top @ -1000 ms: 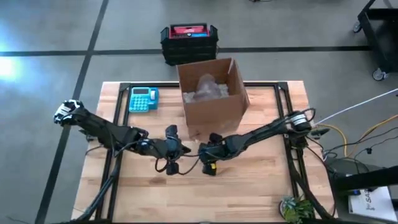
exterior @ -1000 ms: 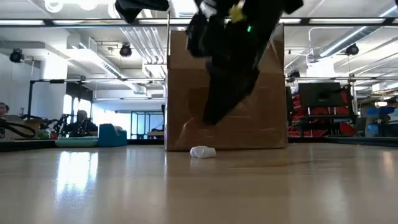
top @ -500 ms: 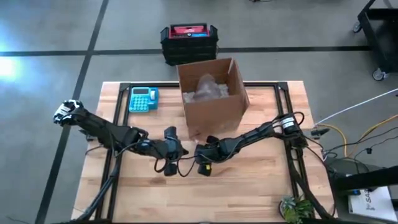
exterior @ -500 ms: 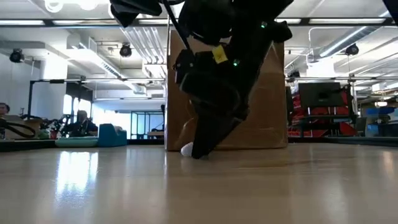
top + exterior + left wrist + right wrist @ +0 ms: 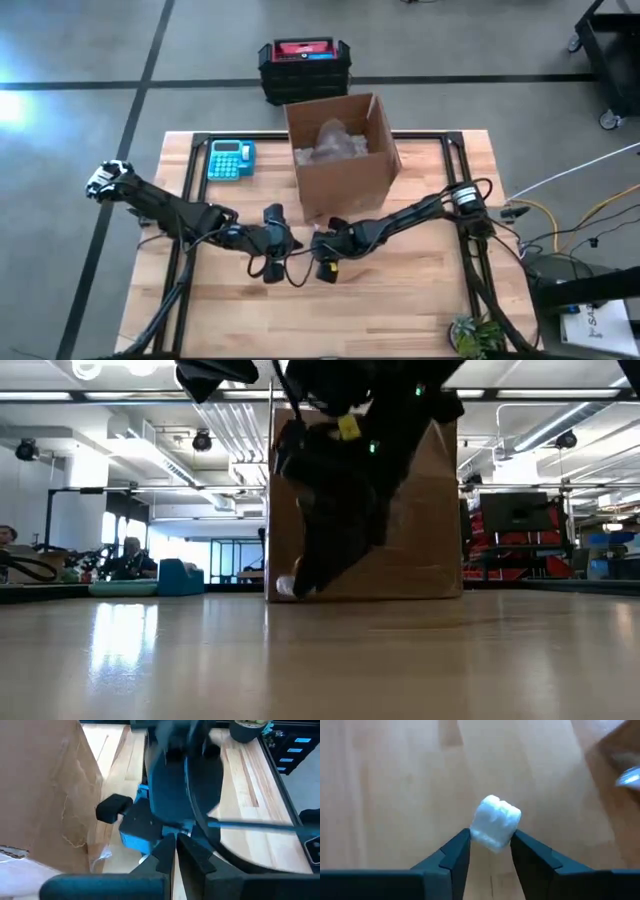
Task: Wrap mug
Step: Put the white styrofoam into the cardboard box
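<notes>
No mug shows as such. A brown cardboard box [image 5: 345, 170] stands at the table's far middle with a clear wrapped bundle [image 5: 335, 140] inside. A small white crumpled wad [image 5: 495, 820] sits low in front of the box's near face [image 5: 285, 588]. My right gripper [image 5: 491, 837] is down at it, shut on the wad. Just left of it, my left gripper [image 5: 175, 840] hangs above the table [image 5: 272, 245], shut and holding nothing. My right gripper pinches the wad's near part [image 5: 487, 840] between its two fingertips [image 5: 462, 842]; most of the wad sticks out beyond them. The fingers slant down from the table's right. Whether the wad rests on the wood or is lifted just clear, I cannot tell.
A blue calculator [image 5: 230, 158] lies at the table's far left. A black and red crate [image 5: 303, 68] stands on the floor beyond the far edge. A small plant [image 5: 475, 335] sits at the near right corner. Bare wood [image 5: 400, 300] spreads across the near half.
My right gripper has come down and gone toward the table's left, onto the white wad that lay free before the box. The wad now sits between its fingers, farther left along the foot of the box.
</notes>
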Available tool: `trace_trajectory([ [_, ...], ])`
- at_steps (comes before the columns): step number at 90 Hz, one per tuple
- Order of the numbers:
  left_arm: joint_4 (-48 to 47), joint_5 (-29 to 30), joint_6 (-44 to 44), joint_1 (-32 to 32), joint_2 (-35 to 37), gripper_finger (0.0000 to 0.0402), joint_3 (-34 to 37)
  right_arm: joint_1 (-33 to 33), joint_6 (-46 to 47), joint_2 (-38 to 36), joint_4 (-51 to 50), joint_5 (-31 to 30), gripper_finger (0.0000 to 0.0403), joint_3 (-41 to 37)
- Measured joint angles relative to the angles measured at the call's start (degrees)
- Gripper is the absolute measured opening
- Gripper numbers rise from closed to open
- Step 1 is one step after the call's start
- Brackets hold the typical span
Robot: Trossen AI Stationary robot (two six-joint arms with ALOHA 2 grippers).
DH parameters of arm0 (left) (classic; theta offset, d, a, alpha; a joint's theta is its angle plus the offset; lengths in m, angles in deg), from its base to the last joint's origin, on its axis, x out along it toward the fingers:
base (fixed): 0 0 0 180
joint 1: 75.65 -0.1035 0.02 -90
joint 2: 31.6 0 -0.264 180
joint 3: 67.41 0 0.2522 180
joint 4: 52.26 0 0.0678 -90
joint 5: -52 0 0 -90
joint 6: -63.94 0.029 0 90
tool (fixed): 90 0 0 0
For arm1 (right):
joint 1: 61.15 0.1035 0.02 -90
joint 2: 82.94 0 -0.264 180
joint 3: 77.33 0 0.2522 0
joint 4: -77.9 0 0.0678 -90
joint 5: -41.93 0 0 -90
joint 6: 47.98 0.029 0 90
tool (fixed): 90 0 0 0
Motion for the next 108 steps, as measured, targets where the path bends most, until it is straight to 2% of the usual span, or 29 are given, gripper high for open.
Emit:
trace_trajectory([
  [24, -0.1, 0.1, 0.0, 0.0, 0.0, 0.0004, 0.0, -0.6, 2.7, -0.8, 0.0, -0.8, 0.0224, 0.0],
  [44, -0.1, 0.1, 0.0, 0.0, 0.0, 0.0004, 0.0, -0.2, 1.5, 0.2, 7.5, -2.0, 0.0257, 0.0],
  [66, -0.7, 0.2, 0.0, 0.0, 0.0, 0.0004, 0.0, 0.3, 2.7, 3.6, 10.1, -1.3, 0.0246, 0.0],
  [83, -0.7, 0.2, 0.0, 0.0, 0.0, 0.0004, 0.0, 0.9, 4.1, 6.3, 15.5, 2.4, 0.0225, 0.0],
  [108, -0.9, 0.1, 0.0, 0.0, 0.0, 0.0004, 0.0, 1.2, 2.1, 6.5, 17.0, 2.6, 0.0211, 0.0],
])
